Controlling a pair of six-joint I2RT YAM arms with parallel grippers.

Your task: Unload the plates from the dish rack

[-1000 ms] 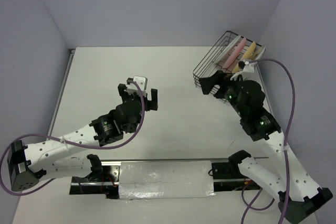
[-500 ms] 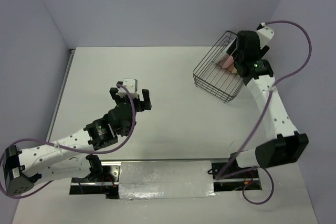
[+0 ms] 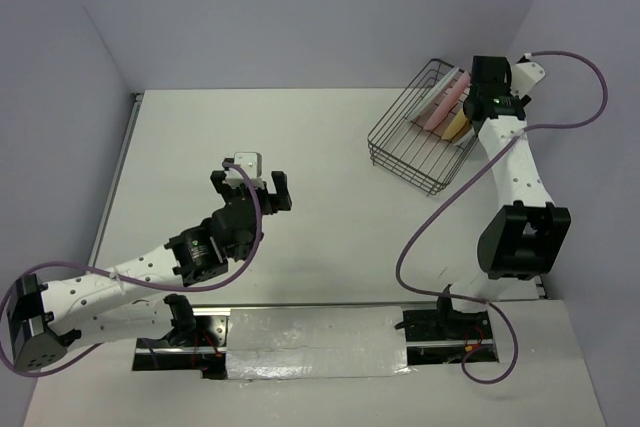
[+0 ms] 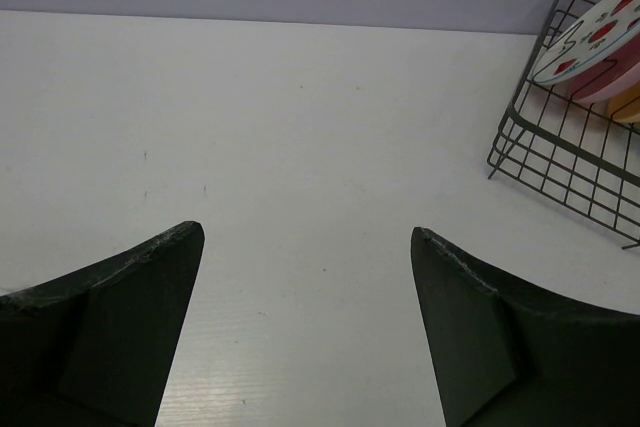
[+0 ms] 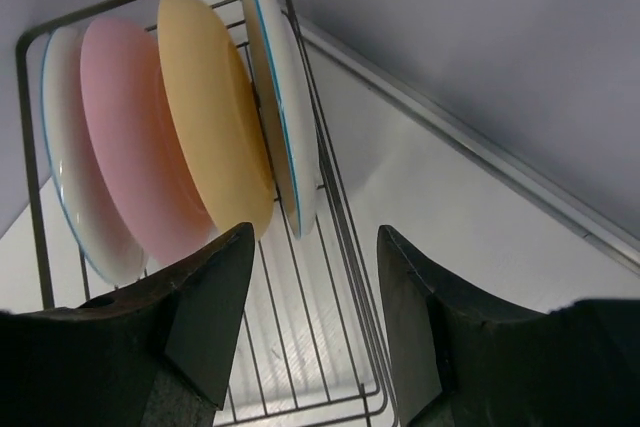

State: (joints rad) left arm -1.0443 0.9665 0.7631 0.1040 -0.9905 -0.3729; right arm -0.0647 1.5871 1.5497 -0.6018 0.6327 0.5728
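- Left gripper [image 3: 250, 190] sits well short of the rack [image 3: 408, 152] over bare table [image 3: 250, 117]. Its jaws are wide apart with nothing between them. It looks parked clear, leaving the rack to the other arm.
- From the left wrist view, the strawberry plate [image 4: 600, 27] leans at the rack's near end, printed face up.
- Inside the rack, the plates stand on edge in a row, leaning close against one another.
- The row runs: a blue-rimmed white plate [image 5: 75, 197], the pink plate [image 5: 140, 157], the yellow-orange plate [image 5: 215, 117] and a second white plate [image 5: 288, 117].
- I can't tell whether either white one is the strawberry plate's back.
- Right gripper [image 5: 315, 232] hangs over the rack's far side, jaws apart and gripping nothing, lined up towards the yellow-orange and second white rims. It looks ready for a first pick, with nothing unloaded yet.
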